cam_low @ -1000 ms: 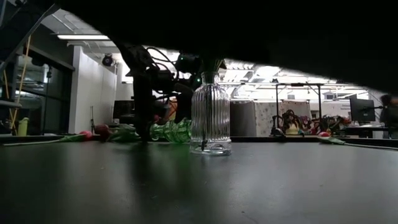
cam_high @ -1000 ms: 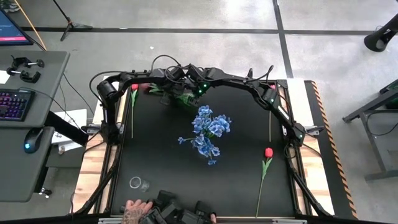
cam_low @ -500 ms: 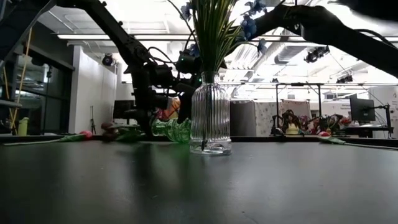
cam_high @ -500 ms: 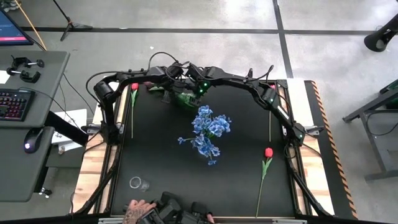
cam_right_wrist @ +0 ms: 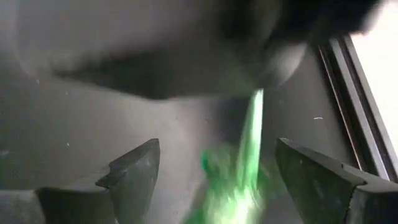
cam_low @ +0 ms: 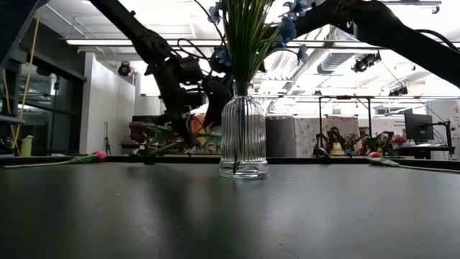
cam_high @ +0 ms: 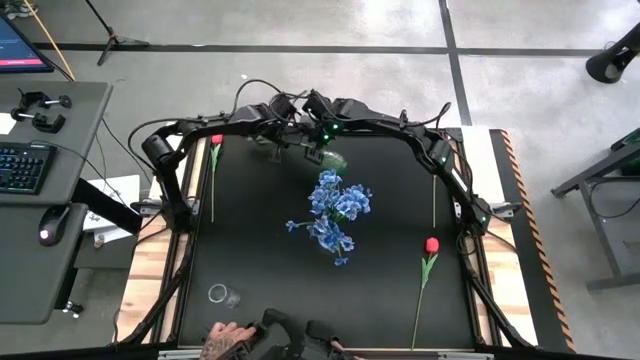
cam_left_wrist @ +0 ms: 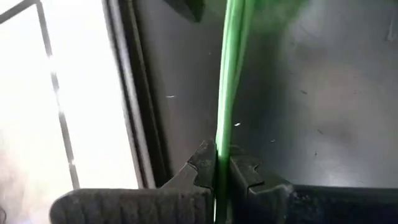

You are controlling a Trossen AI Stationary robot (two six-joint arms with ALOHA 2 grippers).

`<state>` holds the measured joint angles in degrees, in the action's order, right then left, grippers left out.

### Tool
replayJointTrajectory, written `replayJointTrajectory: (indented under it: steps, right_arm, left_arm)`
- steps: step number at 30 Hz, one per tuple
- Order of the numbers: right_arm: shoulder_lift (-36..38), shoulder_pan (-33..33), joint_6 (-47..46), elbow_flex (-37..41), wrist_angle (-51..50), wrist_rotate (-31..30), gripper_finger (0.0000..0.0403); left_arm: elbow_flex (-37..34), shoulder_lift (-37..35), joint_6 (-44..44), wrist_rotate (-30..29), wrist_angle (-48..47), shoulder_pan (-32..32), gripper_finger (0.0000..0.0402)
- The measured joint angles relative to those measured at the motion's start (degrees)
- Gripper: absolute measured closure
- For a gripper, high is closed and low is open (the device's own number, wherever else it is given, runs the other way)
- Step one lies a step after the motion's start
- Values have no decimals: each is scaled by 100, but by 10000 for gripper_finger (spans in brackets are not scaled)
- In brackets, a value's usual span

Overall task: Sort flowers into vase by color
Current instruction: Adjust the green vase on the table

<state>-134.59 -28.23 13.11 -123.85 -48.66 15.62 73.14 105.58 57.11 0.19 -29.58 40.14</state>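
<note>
Stem (cam_left_wrist: 225, 93) clamped in left pincer (cam_left_wrist: 222, 171); right pincer (cam_right_wrist: 217, 168) open nearby. Risk: slip, or snag on blue bouquet (cam_high: 335, 212).

The black desk (cam_high: 250, 250) stood on a grey concrete floor (cam_high: 300, 25) crossed by dark tape lines (cam_high: 455, 60). Beyond its left edge stood a grey side table (cam_high: 40, 260) carrying a backlit keyboard (cam_high: 18, 168) and a mouse (cam_high: 47, 233). A yellow-and-black hazard strip (cam_high: 525, 240) ran along the right edge. In the low view, the room behind showed a white wall (cam_low: 108, 108), ceiling strip lights (cam_low: 97, 43), cluttered workbenches (cam_low: 345, 147) and a monitor (cam_low: 417, 126).
</note>
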Motion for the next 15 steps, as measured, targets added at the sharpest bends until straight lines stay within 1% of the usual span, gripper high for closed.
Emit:
replayJointTrajectory:
  steps: [6,11,15]
  right_arm:
    - [68,-1,7,-4,-38,115,97]
    - [99,-69,94,-4,-246,120,96]
    - [101,-170,173,-11,-621,159,96]
  left_arm:
    - [0,-62,-51,-17,60,-59,401]
    - [-2,-40,-49,-48,55,-55,401]
    - [-4,-4,-99,-12,122,-57,401]
